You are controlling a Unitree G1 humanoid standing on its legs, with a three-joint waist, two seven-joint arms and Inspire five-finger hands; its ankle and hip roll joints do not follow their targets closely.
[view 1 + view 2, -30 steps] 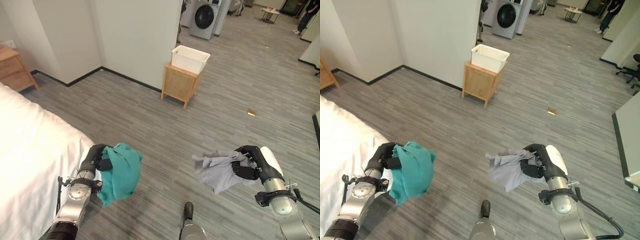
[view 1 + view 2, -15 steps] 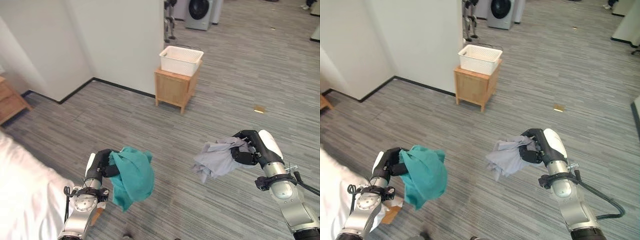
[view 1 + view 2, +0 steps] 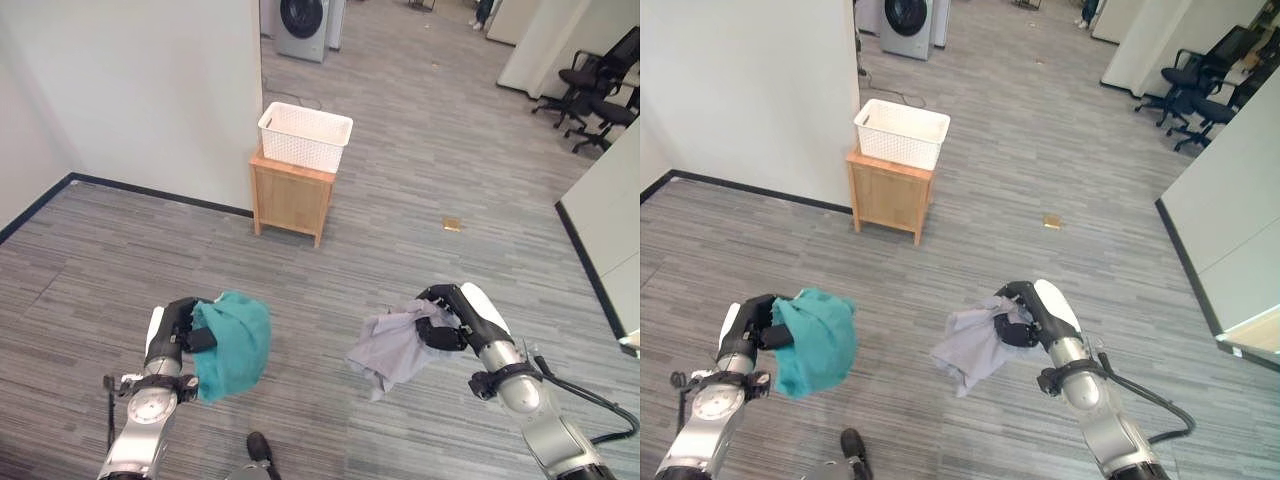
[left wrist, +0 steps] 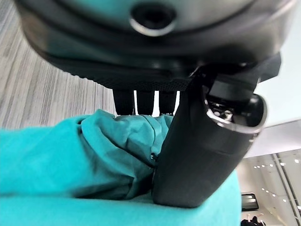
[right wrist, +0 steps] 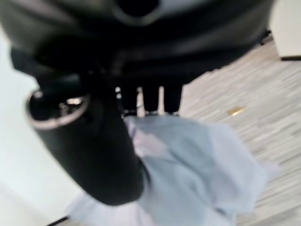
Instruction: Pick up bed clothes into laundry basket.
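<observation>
Left hand (image 3: 178, 328) grips a teal cloth (image 3: 232, 342), and the right hand (image 3: 447, 325) clutches a grey cloth (image 3: 394, 349); both bundles hang above the floor. Carrying is the step in hand. Next, close in on the white basket (image 3: 304, 135) atop the wooden stand (image 3: 290, 200), well ahead.

I see a teal cloth (image 3: 232, 343) bunched in my dark left hand (image 3: 180, 325) and a pale grey cloth (image 3: 392, 350) in my dark right hand (image 3: 445, 325). The basket (image 3: 305, 136) is white with a fine lattice pattern, on a light wooden stand (image 3: 290, 200). The floor (image 3: 400, 180) is grey, streaked planks; the wall (image 3: 140, 90) is white with a black skirting.
</observation>
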